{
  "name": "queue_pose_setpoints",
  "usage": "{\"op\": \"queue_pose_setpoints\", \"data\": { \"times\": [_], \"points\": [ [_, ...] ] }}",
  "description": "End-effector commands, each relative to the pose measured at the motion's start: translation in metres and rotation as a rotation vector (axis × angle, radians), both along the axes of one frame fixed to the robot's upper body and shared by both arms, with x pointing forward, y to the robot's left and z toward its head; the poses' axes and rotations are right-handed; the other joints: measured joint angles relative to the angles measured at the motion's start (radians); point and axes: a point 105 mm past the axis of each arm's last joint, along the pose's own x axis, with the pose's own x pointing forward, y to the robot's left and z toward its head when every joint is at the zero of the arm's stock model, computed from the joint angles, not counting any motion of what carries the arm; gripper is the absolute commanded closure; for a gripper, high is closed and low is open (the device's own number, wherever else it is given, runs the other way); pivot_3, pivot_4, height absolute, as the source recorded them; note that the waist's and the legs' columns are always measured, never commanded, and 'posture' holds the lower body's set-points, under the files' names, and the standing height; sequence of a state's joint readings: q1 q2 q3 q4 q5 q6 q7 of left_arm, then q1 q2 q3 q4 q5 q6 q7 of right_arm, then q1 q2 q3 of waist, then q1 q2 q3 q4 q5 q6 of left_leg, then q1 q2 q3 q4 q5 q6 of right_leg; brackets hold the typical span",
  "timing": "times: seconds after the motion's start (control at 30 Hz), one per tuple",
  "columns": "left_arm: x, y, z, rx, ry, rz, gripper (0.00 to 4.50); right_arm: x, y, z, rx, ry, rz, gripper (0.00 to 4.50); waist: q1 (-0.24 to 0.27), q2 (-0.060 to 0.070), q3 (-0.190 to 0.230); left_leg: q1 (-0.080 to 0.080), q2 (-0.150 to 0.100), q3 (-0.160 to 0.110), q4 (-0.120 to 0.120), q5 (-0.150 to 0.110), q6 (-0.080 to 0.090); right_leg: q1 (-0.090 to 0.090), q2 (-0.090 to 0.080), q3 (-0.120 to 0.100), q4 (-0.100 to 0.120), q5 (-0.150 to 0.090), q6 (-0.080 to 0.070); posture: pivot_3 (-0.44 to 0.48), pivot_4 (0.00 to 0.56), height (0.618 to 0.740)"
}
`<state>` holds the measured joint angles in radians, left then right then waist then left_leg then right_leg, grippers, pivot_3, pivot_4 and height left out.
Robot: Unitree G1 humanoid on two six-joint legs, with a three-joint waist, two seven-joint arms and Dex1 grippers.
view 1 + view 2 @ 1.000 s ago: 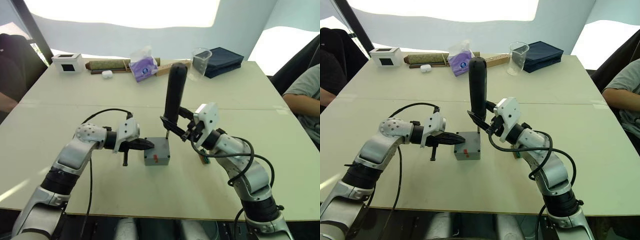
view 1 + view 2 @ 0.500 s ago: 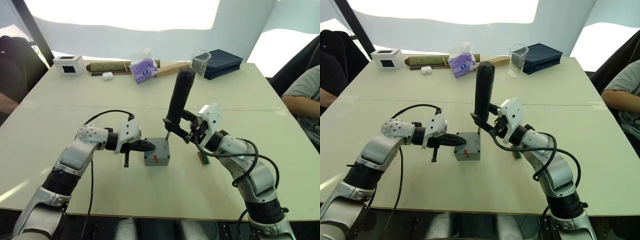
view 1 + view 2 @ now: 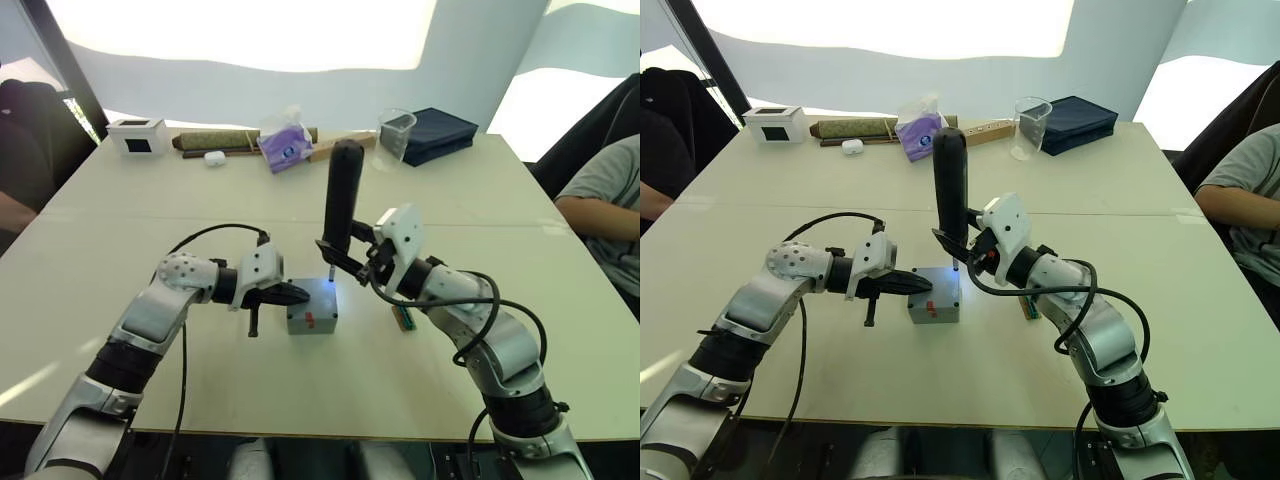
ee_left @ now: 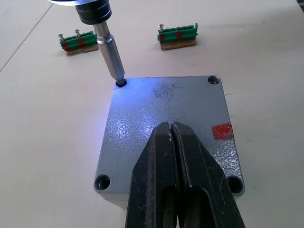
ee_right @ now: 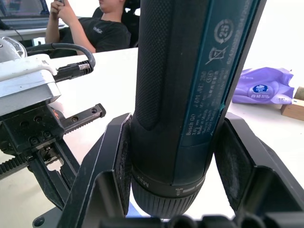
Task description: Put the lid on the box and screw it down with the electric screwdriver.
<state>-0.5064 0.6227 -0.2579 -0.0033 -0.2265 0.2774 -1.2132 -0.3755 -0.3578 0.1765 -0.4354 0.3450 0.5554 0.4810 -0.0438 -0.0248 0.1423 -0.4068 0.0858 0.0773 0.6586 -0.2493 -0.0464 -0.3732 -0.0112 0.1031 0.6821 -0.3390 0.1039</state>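
Observation:
The grey box [image 3: 312,318] stands mid-table with the lid [image 4: 166,109] lying on it, screw holes at its corners and a red mark near one edge. My left gripper [image 4: 171,127] is shut, its tips resting on the lid's top from the left. The black electric screwdriver [image 3: 341,195] stands nearly upright, and my right gripper [image 5: 173,161] is shut on its lower body. Its metal bit [image 4: 110,52] sits in a far corner hole of the lid, and blue light glows on the lid around it.
Green terminal blocks [image 4: 176,37] lie just right of the box. Along the far edge are a white box [image 3: 138,133], a purple tissue pack [image 3: 283,145], a clear beaker [image 3: 396,132] and a dark blue case [image 3: 438,130]. People sit at both sides of the table.
The screwdriver, tilted rightward half a second ago, has swung back upright with its bit down in the lid's corner hole, and blue light now shows there. The left gripper has stayed put.

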Motion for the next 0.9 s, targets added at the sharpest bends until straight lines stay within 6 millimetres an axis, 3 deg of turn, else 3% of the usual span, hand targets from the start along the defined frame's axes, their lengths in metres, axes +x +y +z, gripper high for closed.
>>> {"op": "queue_pose_setpoints", "data": {
  "times": [0.03,0.2,0.33,0.5,0.63,0.73,0.9],
  "points": [
    [-0.003,0.004,-0.017,0.052,0.045,0.017,4.5,0.005,-0.007,-0.043,-0.087,0.173,-0.036,2.6,0.0,0.0,-0.001,0.0,0.0,0.0,-0.001,0.0,0.0,0.0,0.0,0.0,0.0,0.0,0.0,0.0,0.15,0.74],
    [-0.004,0.004,-0.018,0.054,0.045,0.015,4.5,0.004,-0.009,-0.045,-0.1,0.178,-0.036,2.6,0.0,0.0,-0.005,0.001,0.0,0.0,-0.002,0.0,0.0,0.0,0.0,0.0,-0.001,0.0,0.0,0.0,0.15,0.74],
    [-0.005,0.003,-0.018,0.052,0.044,0.01,4.5,0.004,-0.008,-0.034,-0.096,0.148,-0.028,2.6,0.0,0.0,-0.006,0.001,0.0,0.001,-0.005,0.0,0.0,0.0,-0.001,0.0,-0.002,0.0,-0.001,0.0,0.15,0.74],
    [-0.006,0.003,-0.012,0.038,0.032,0.001,4.5,0.001,-0.002,0.009,-0.028,0.064,0.0,2.6,0.0,0.0,-0.005,0.002,0.0,0.001,-0.007,0.0,0.0,-0.001,-0.001,0.001,-0.003,-0.001,-0.001,0.0,0.15,0.74],
    [-0.006,0.003,0.002,0.015,0.001,-0.006,4.5,-0.007,-0.002,0.058,0.067,-0.009,0.038,2.6,0.001,0.001,-0.002,-0.001,0.0,0.001,-0.009,0.0,0.0,-0.005,-0.001,0.001,-0.004,-0.001,-0.002,0.0,0.15,0.74],
    [-0.008,0.001,0.017,-0.019,-0.021,-0.014,4.5,-0.016,-0.005,0.09,0.114,-0.054,0.071,2.6,0.001,0.002,0.0,-0.007,0.0,0.001,-0.01,0.0,0.0,-0.011,-0.001,0.003,-0.004,0.0,-0.001,0.0,0.15,0.74],
    [-0.015,-0.001,0.04,-0.071,-0.053,-0.035,4.5,-0.017,-0.022,0.125,0.216,-0.016,0.055,2.6,0.001,0.002,0.003,-0.022,0.0,0.001,-0.01,0.001,-0.001,-0.028,-0.001,0.003,-0.002,0.001,0.002,0.0,0.15,0.74]
  ]
}}
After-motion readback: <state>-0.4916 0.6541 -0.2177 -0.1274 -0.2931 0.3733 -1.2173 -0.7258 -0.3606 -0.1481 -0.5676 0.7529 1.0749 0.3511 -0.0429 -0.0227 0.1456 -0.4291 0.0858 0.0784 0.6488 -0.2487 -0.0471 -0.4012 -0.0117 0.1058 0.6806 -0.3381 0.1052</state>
